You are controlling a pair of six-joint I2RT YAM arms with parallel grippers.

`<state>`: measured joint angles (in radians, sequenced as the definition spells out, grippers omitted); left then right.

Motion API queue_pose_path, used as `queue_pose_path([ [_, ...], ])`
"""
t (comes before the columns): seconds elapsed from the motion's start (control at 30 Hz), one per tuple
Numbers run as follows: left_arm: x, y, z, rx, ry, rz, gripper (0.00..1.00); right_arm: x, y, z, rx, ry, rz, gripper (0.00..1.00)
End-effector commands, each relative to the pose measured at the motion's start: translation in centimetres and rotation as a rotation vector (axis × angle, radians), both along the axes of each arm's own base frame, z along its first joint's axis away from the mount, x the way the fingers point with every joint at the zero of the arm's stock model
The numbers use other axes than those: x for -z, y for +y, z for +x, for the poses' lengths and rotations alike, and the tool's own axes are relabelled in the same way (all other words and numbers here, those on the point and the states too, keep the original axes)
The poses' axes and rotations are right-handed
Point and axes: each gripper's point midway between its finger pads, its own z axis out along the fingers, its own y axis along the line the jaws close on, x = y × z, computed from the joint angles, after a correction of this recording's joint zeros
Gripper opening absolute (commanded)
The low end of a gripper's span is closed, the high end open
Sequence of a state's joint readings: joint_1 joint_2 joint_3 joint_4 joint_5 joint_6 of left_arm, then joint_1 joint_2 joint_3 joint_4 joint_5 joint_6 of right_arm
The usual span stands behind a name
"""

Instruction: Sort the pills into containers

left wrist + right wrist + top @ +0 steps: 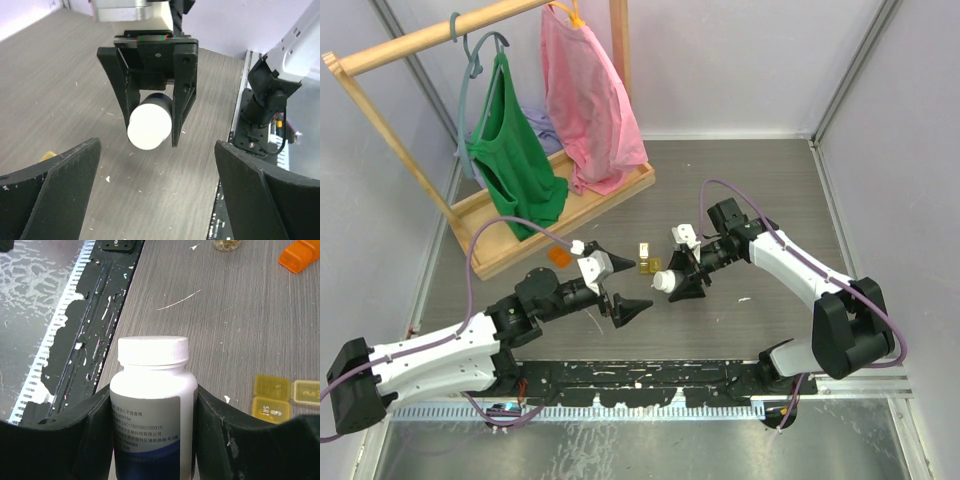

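Observation:
A white pill bottle (151, 405) with a white screw cap and a blue-banded label is held level above the table, my right gripper (152, 400) shut on its body. In the top view the bottle's cap (664, 282) points left at my left gripper (631, 287), which stands wide open just short of it. The left wrist view shows the cap (149, 127) end-on ahead of my open left fingers (55, 195). The containers (645, 265), small yellow cells (271, 399), lie on the table just behind the bottle. No pills show.
An orange pill box (560, 257) lies left of the containers, also seen far off (300, 255). A wooden clothes rack (395, 45) with a green top (515, 150) and a pink top (585, 95) fills the back left. The black base rail (640, 378) runs along the near edge.

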<state>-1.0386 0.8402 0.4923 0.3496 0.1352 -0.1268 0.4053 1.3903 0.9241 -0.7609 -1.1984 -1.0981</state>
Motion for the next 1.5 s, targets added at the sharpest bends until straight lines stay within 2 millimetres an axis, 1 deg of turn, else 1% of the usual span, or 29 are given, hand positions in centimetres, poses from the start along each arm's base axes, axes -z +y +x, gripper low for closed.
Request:
queue_pose_path([
  [0.0, -2.8, -1.0, -0.3, 0.08, -0.267, -0.023, 0.98, -1.8, 0.4, 0.4, -0.023, -0.044, 0.054, 0.01],
  [0.13, -2.7, -1.7, -0.2, 0.104, -0.31, -0.012, 0.98, -1.7, 0.4, 0.3, -0.028, -0.042, 0.054, 0.01],
  [0.27, -1.8, -2.8, 0.1, 0.141, -0.346, 0.05, 1.0, -1.8, 0.4, 0.3, -0.031, -0.045, 0.055, 0.01],
  [0.3, -1.3, -3.1, 0.3, 0.144, -0.345, 0.069, 0.99, -1.8, 0.4, 0.2, -0.033, -0.046, 0.056, 0.01],
  [0.43, -0.4, -4.0, 1.2, 0.147, -0.348, 0.117, 0.89, -1.8, 0.4, 0.2, -0.034, -0.047, 0.056, 0.01],
  [0.47, -0.2, -4.2, 1.4, 0.143, -0.347, 0.122, 0.88, -1.7, 0.4, 0.1, -0.035, -0.046, 0.056, 0.01],
  [0.53, 0.0, -4.4, 1.9, 0.131, -0.347, 0.127, 0.79, -1.8, 0.4, 0.2, -0.035, -0.047, 0.058, 0.01],
  [0.7, 0.6, -4.7, 2.4, 0.115, -0.339, 0.128, 0.64, -1.8, 0.4, 0.1, -0.036, -0.046, 0.058, 0.01],
  [0.87, 1.1, -4.9, 2.9, 0.098, -0.325, 0.134, 0.62, -1.8, 0.4, 0.1, -0.037, -0.047, 0.06, 0.01],
  [1.0, 0.9, -5.1, 3.2, 0.082, -0.322, 0.121, 0.58, -1.8, 0.4, 0.1, -0.038, -0.045, 0.06, 0.01],
  [1.23, 0.7, -5.4, 3.4, 0.07, -0.287, 0.099, 0.54, -1.7, 0.4, 0.1, -0.037, -0.043, 0.058, 0.01],
  [1.4, 0.5, -5.4, 3.3, 0.074, -0.267, 0.084, 0.44, -1.7, 0.4, 0.0, -0.038, -0.043, 0.059, 0.01],
  [1.47, 0.4, -5.5, 3.1, 0.077, -0.25, 0.074, 0.37, -1.7, 0.4, 0.1, -0.037, -0.045, 0.058, 0.01],
])
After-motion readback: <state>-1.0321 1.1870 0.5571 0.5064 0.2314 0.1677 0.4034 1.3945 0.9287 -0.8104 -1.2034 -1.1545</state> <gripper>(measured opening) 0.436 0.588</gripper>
